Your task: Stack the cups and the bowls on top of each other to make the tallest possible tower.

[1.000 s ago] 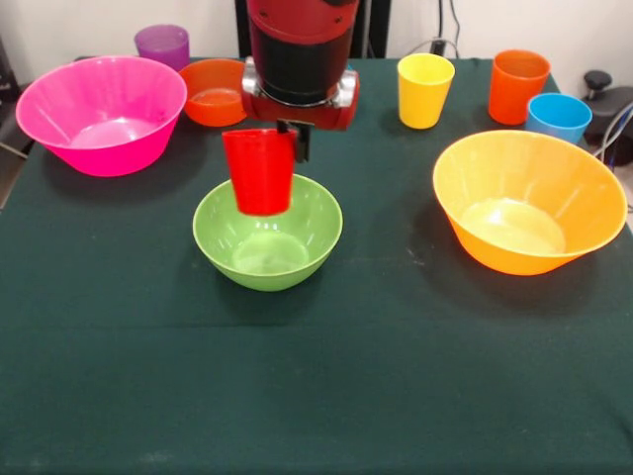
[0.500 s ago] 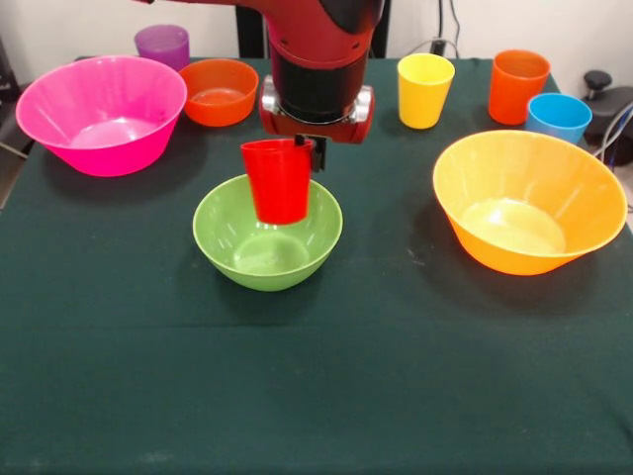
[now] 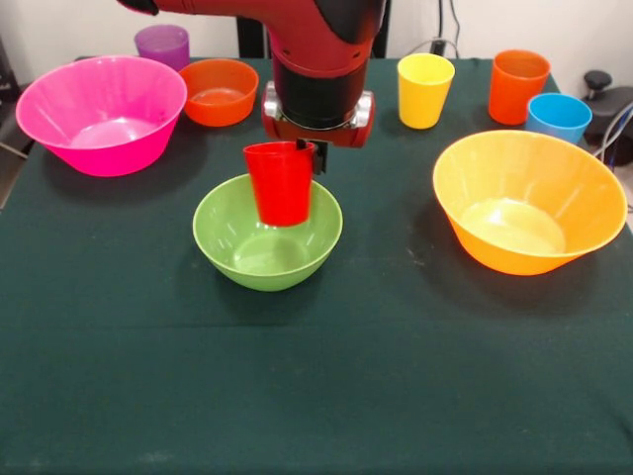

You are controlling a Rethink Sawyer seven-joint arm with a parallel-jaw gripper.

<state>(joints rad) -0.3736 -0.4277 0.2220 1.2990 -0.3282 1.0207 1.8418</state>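
My gripper (image 3: 303, 150) is shut on the rim of the red cup (image 3: 281, 185) and holds it upright just above the lime green bowl (image 3: 240, 262) at the table's middle. The cup hangs over the bowl's back half; whether its base touches the bowl cannot be told. The pink bowl (image 3: 102, 114) stands at the back left, the small orange bowl (image 3: 219, 91) behind it to the right, and the purple cup (image 3: 162, 45) at the far back left. The yellow cup (image 3: 424, 89), orange cup (image 3: 517, 86) and light blue cup (image 3: 558, 117) stand at the back right. The yellow-orange bowl (image 3: 527, 200) sits at the right. No small blue bowl shows.
The dark green cloth (image 3: 316, 386) covers the table. Black gear and cables (image 3: 605, 104) lie off the right edge. The red arm (image 3: 316, 59) comes down over the back middle.
The gripper has carried the red cup to the right and slightly down, over the green bowl. The bowls and other cups have not moved.
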